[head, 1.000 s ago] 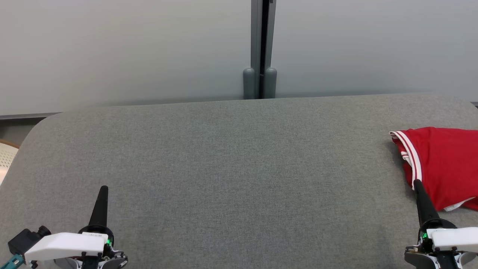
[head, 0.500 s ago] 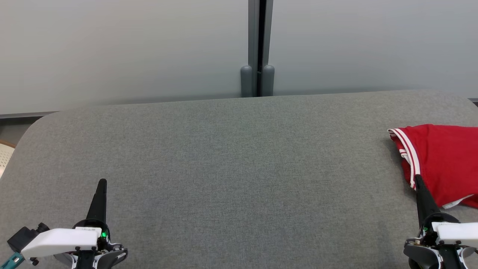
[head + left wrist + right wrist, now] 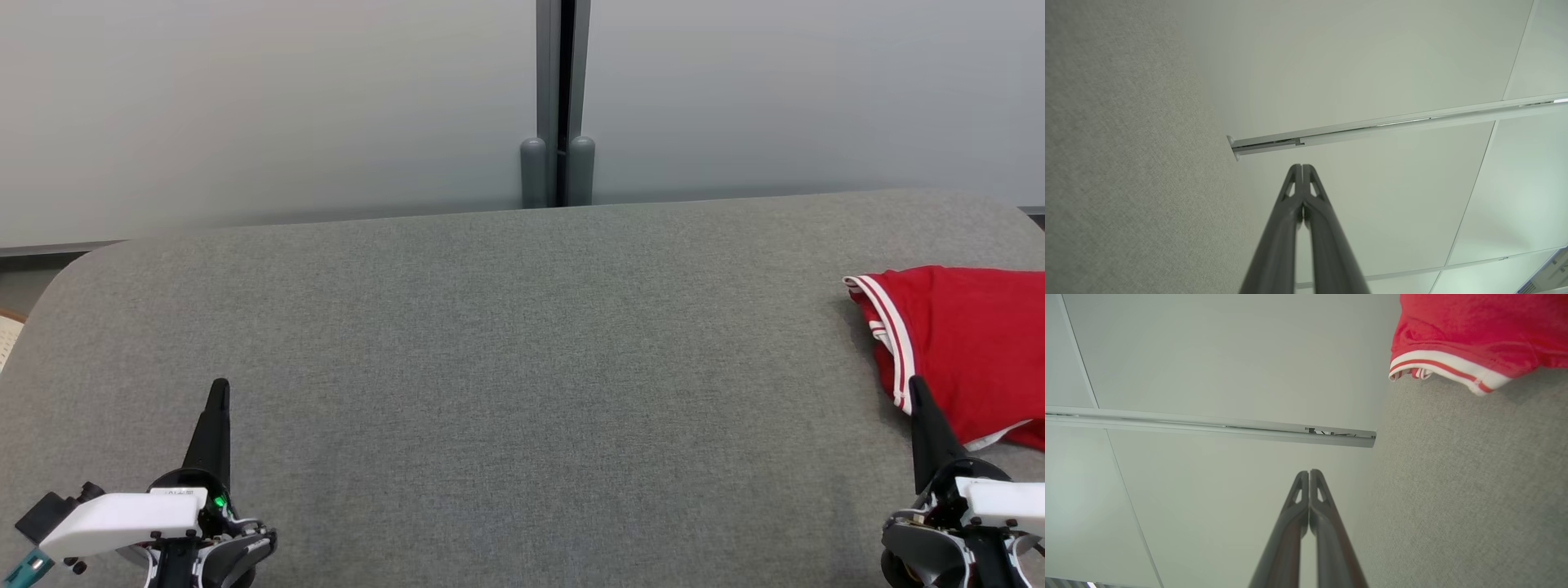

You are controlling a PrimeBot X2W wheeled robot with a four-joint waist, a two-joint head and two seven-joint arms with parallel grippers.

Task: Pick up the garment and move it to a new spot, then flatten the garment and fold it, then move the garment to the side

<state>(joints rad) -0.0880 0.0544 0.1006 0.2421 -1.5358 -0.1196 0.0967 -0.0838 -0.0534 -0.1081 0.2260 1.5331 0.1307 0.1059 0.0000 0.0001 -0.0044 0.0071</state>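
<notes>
A red garment (image 3: 971, 343) with white-striped trim lies bunched at the far right of the grey fabric surface (image 3: 522, 367), cut off by the frame edge. The right wrist view has the garment (image 3: 1474, 330) at its top right. My right gripper (image 3: 916, 385) is shut with nothing in it; its tip overlaps the garment's near edge in the head view, and contact is not clear. In the right wrist view the right gripper (image 3: 1309, 473) has its fingers pressed together. My left gripper (image 3: 219, 385) is shut and empty at the lower left, far from the garment; the left wrist view shows the left gripper (image 3: 1302, 167) closed.
A pale wall with a grey vertical post (image 3: 558, 106) stands behind the surface. The surface's rounded left corner (image 3: 73, 265) drops off to the floor, with a pale chair edge (image 3: 6, 335) just beyond it.
The whole head view has shifted slightly, so the camera has moved. Both grippers stay shut and the garment lies as before.
</notes>
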